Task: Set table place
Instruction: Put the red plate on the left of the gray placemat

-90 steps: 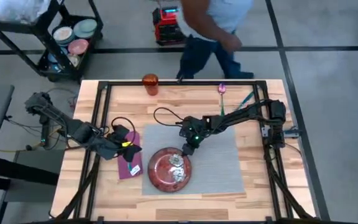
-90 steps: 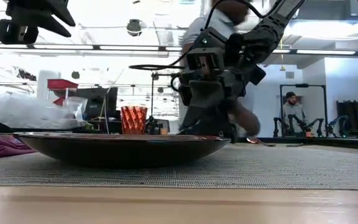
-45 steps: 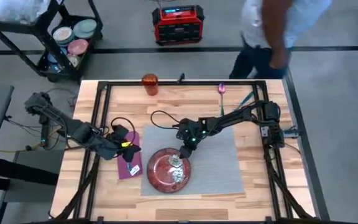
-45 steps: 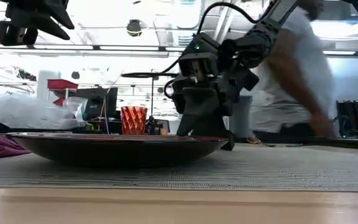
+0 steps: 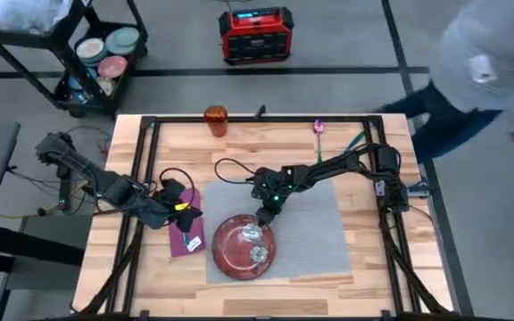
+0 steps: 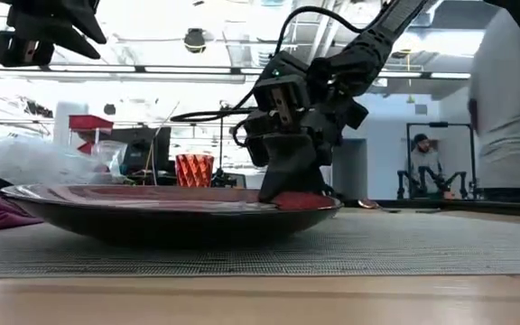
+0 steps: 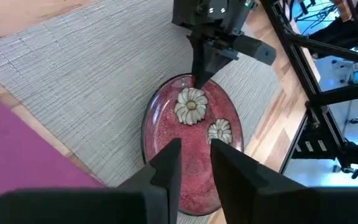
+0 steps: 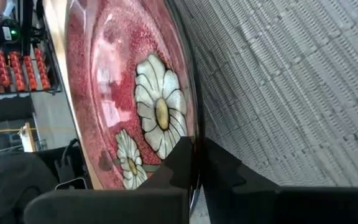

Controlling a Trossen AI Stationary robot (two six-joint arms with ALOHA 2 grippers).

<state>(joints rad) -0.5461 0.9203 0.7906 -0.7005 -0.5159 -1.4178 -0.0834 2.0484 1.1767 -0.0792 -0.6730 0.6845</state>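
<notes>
The red plate (image 5: 242, 247) with white flowers lies on the grey placemat (image 5: 315, 227), tipped toward the table's near edge. My right gripper (image 5: 264, 217) is shut on its far rim. A purple napkin (image 5: 188, 235) lies flat on the wood left of the mat. My left gripper (image 5: 186, 212) hovers above it, raised high in the low view (image 6: 52, 27), its fingers a narrow gap apart with nothing between them (image 7: 195, 163). The orange cup (image 5: 215, 119) stands at the far edge. A pink utensil (image 5: 319, 128) and a teal one (image 5: 355, 140) lie at the far right. My right gripper pinches the plate's far rim (image 8: 194, 127), one finger on the flowered inside and one under the outside. The fingers slant down from the table's far right. That rim (image 6: 328, 200) is raised off the mat, while the plate's near part (image 6: 152, 233) rests on the mat.
A black cart (image 5: 96, 53) with stacked dishes stands beyond the far left corner, and a red box (image 5: 255, 34) sits on the floor behind the table. A person (image 5: 484, 67) walks past the far right corner. Bare mat lies right of the plate.
My right gripper has come down and slightly toward the table's near left, onto the plate's far rim. That rim is now raised, so the plate tilts toward the near edge, and the plate has slid a little nearer. The person has walked from behind the table toward the right.
</notes>
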